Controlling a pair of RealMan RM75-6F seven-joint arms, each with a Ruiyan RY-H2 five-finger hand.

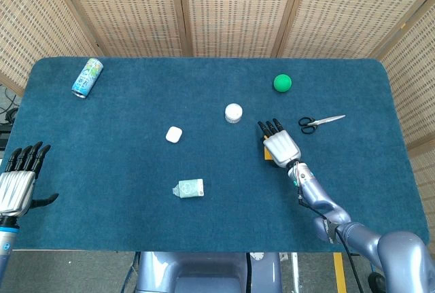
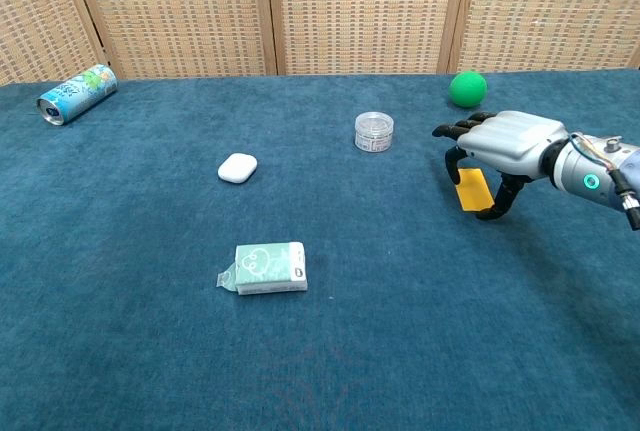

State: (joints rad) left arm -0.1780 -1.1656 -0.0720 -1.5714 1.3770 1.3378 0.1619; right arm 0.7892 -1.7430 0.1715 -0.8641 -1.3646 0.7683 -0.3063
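Head view: right hand (image 1: 281, 146) palm down, fingers spread, fingertips down around the orange card (image 1: 269, 156), mostly hidden; card lies below-right of the white jar (image 1: 233, 113). Left hand (image 1: 17, 184) spread at table edge.
Chest view: card (image 2: 471, 190) flat, long axis running away from camera, fingers (image 2: 452, 156) arched around it

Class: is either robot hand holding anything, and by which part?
Nothing is held. The right hand is open, down on the table around the orange card; the left hand is open, over the table's edge.

The right hand (image 2: 500, 143) is down at the card (image 2: 470, 190), right of the jar (image 2: 373, 131).
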